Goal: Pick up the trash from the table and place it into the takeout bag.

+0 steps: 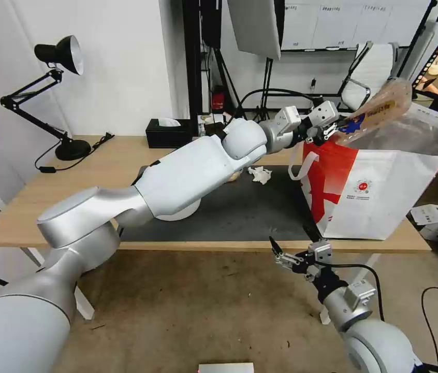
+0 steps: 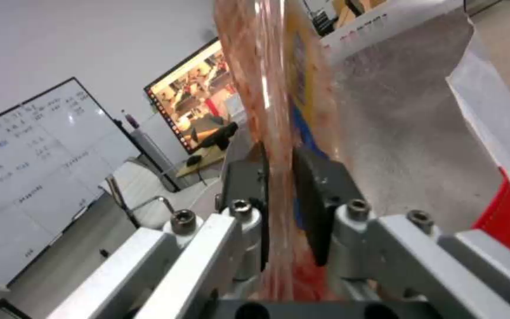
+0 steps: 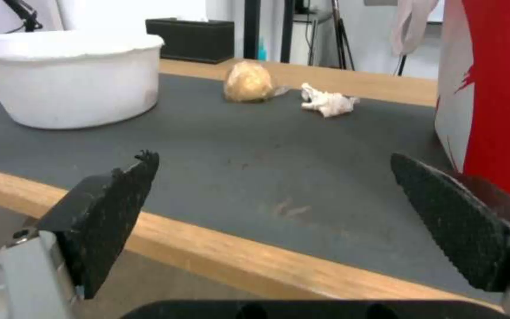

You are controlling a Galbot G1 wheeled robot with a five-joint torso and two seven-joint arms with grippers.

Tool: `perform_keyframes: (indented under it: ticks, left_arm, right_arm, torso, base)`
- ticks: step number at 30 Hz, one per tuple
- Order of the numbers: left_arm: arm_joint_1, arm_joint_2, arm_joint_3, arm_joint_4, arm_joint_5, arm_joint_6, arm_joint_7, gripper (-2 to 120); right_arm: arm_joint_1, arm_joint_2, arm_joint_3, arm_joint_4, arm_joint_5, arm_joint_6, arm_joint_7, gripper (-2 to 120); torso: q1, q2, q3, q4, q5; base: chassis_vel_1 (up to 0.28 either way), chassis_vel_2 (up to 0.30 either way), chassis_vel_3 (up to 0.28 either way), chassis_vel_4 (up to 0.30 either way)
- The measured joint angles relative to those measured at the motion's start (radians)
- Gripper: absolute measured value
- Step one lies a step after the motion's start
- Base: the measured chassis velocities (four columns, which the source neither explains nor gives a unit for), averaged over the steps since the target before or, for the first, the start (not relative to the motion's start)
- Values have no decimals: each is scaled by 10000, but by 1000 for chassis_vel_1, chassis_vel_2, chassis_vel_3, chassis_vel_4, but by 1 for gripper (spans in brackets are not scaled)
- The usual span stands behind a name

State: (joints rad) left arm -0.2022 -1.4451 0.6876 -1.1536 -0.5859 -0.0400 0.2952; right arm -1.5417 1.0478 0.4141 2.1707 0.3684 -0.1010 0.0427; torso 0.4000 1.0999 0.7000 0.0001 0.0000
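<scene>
Left pincer [image 1: 339, 129] grips one clear bag [image 1: 379, 111] above one bag [image 1: 379, 197]; right pincer [image 1: 279, 252], open, faces one bowl [image 3: 69, 82] and two wads [image 3: 249, 82] on the desk [image 1: 100, 160].

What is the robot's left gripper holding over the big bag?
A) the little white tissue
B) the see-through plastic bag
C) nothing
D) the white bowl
B: the left gripper is clamped on the clear plastic bag above the takeout bag; the bowl and tissue sit on the table.

Bright, even light — left wrist blurred (close-up).
</scene>
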Motion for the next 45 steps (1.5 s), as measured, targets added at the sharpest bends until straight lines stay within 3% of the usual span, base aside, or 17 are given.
perform_keyframes:
  ticks: [7, 14, 18, 21, 22, 24, 26, 29, 30, 32, 33, 35, 38, 39, 40, 41, 45]
  left_arm:
    - [-31, 80, -9, -124, -93, -6, -87, 40]
    - [85, 375, -107, -839, -565, 65, -638, 63]
    - [393, 740, -375, -1548, -740, 125, -1112, 79]
    - [1062, 1394, -926, -2792, -934, 577, -2219, 93]
    - [1062, 1394, -926, -2792, -934, 577, -2219, 93]
    - [1843, 2154, -1456, -3856, -1306, 1098, -2789, 99]
    - [2143, 2382, -1637, -4144, -1397, 1196, -2906, 99]
    - [3830, 3691, -2731, -5512, -1410, 1413, -3128, 100]
    - [3830, 3691, -2731, -5512, -1410, 1413, -3128, 100]
    - [5611, 4904, -4062, -6411, -981, 1329, -3128, 100]
    - [5611, 4904, -4062, -6411, -981, 1329, -3128, 100]
    - [7347, 5470, -5298, -7118, -618, 1253, -3080, 100]
    - [8708, 5595, -6385, -7706, -266, 1259, -3086, 100]
    - [9888, 5586, -7210, -8085, 154, 1252, -3099, 100]
    - [9888, 5586, -7210, -8085, 154, 1252, -3099, 100]
    - [10770, 5532, -7715, -8340, 492, 1238, -3118, 100]
    - [13481, 4925, -9027, -8901, 2097, 931, -3214, 100]
  right_arm:
    - [-66, 0, 8, -15, 15, 3, -6, 100]
    - [-226, 3, 212, 115, 55, 3, 0, 100]
    - [-684, 169, 628, 444, 83, 28, 28, 100]
    - [-904, 340, 747, 746, 314, 27, 199, 100]
    - [-904, 340, 747, 746, 314, 27, 199, 100]
    - [-948, 411, 733, 923, 581, 41, 347, 100]
    - [-967, 427, 731, 964, 649, 70, 373, 100]
    - [-1070, 483, 731, 1101, 821, 378, 431, 100]
    - [-1070, 483, 731, 1101, 821, 378, 431, 100]
    - [-1266, 632, 787, 1263, 837, 701, 493, 100]
    - [-1266, 632, 787, 1263, 837, 701, 493, 100]
    - [-1426, 814, 793, 1425, 823, 830, 610, 100]
    - [-1522, 918, 795, 1507, 717, 944, 662, 100]
    - [-1620, 1005, 831, 1548, 520, 1045, 687, 100]
    - [-1620, 1005, 831, 1548, 520, 1045, 687, 100]
    - [-1698, 1045, 877, 1566, 367, 1114, 691, 100]
    - [-1907, 1122, 1091, 1522, -261, 1362, 678, 100]
  torso:
    - [1, 0, 0, 0, 0]
    - [1, 1, -1, -2, 0]
    - [0, 1, 0, -2, -2]
    - [0, 1, -1, -7, -1]
    - [0, 1, -1, -7, -1]
    - [-1, 1, -2, -2, -2]
    - [-2, 1, -1, 0, -3]
    - [-2, 2, -1, 3, -8]
    - [-2, 2, -1, 3, -8]
    - [-2, 2, -2, 1, -7]
    - [-2, 2, -2, 1, -7]
    - [-2, 1, -1, 4, -9]
    - [-2, 3, -3, 0, -6]
    - [-3, 3, -3, -2, -3]
    - [-3, 3, -3, -2, -3]
    - [-2, 2, -2, -1, -5]
    - [-3, 2, -3, 0, -4]
  base:
    - [0, 0, 0, 0]
    - [0, 0, 0, 0]
    - [0, 0, 0, 0]
    - [0, 0, 0, 0]
    - [0, 0, 0, 0]
    - [0, 0, 0, 0]
    - [0, 0, 0, 0]
    - [0, 0, 0, 0]
    - [0, 0, 0, 0]
    - [0, 0, 0, 0]
    - [0, 0, 0, 0]
    - [0, 0, 0, 0]
    - [0, 0, 0, 0]
    - [0, 0, 0, 0]
    - [0, 0, 0, 0]
    - [0, 0, 0, 0]
    - [0, 0, 0, 0]
